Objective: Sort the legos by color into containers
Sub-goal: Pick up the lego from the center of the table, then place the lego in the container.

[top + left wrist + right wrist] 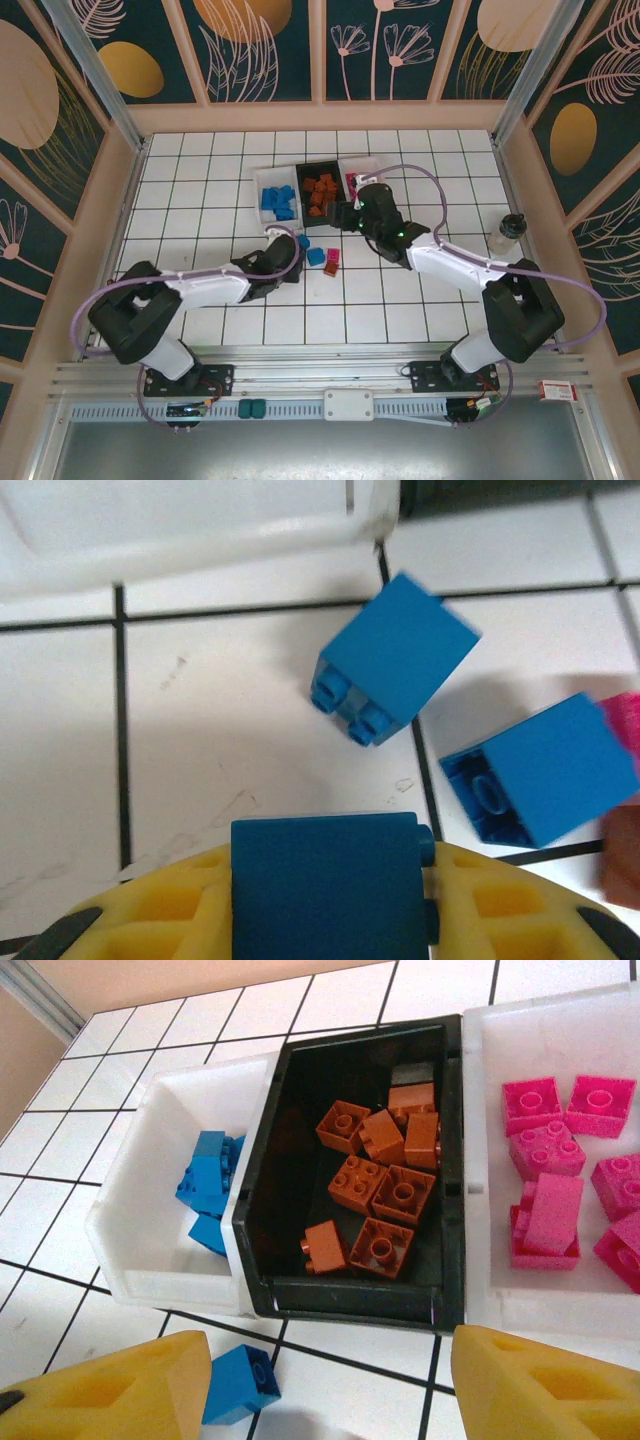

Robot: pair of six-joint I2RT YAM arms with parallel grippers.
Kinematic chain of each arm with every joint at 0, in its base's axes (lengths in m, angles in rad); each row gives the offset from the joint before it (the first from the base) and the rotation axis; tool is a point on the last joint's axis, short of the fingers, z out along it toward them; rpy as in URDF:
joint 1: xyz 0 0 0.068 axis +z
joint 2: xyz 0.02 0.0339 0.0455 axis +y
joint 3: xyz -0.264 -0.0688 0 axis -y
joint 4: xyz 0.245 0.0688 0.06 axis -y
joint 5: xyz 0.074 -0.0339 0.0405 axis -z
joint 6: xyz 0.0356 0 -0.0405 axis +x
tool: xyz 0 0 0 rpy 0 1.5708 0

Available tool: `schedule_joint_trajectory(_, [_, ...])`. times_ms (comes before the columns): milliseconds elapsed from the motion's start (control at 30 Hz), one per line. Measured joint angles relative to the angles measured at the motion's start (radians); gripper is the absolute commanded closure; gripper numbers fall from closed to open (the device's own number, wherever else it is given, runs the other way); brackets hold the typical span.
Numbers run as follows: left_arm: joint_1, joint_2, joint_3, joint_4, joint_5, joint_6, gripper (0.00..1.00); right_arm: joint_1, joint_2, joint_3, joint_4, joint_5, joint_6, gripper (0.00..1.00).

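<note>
Three containers (pixel 350 1300): joined in a row on the table (pixel 400 300) — blue legos (pixel 205 1185) in the left white one, orange-brown in the black, pink in the right white.
Table: white tiles, dark grout, floral wall panels (pixel 260 50) around.
Left gripper (pixel 330 905): jaws clamped on a blue brick (pixel 325 870).
Right gripper (pixel 330 1380): jaws apart, just short of the containers.
Loose bricks (pixel 400 655): I see two blue near my left jaws — a pink and a brown cut off, blurred.

Left claw (pixel 330 925) pinching blue lego (pixel 325 875) — right claw (pixel 330 1385) spread wide.
</note>
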Motion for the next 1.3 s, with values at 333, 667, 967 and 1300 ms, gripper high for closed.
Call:
schedule_joint_trajectory(333, [0.214, -0.037, 0.226, -0.028, 0.04, 0.018, 0.68, 0.013, -0.051, -0.097, 0.013, -0.001, 0.028, 0.36])
schedule_joint_trajectory(667, [0.316, 0.283, 0.544, -0.066, 0.085, 0.021, 0.53, 0.053, -0.087, -0.16, -0.003, 0.003, 0.031, 0.36])
schedule_joint_trajectory(967, [0.343, 0.327, 0.615, -0.105, 0.151, 0.024, 0.03, 0.118, -0.098, -0.186, -0.018, 0.013, 0.031, 0.34])
schedule_joint_trajectory(1300, [0.327, -0.206, 0.302, 0.015, 0.253, -0.016, 0.02, 0.234, 0.045, -0.214, -0.018, 0.072, 0.127, 0.33])
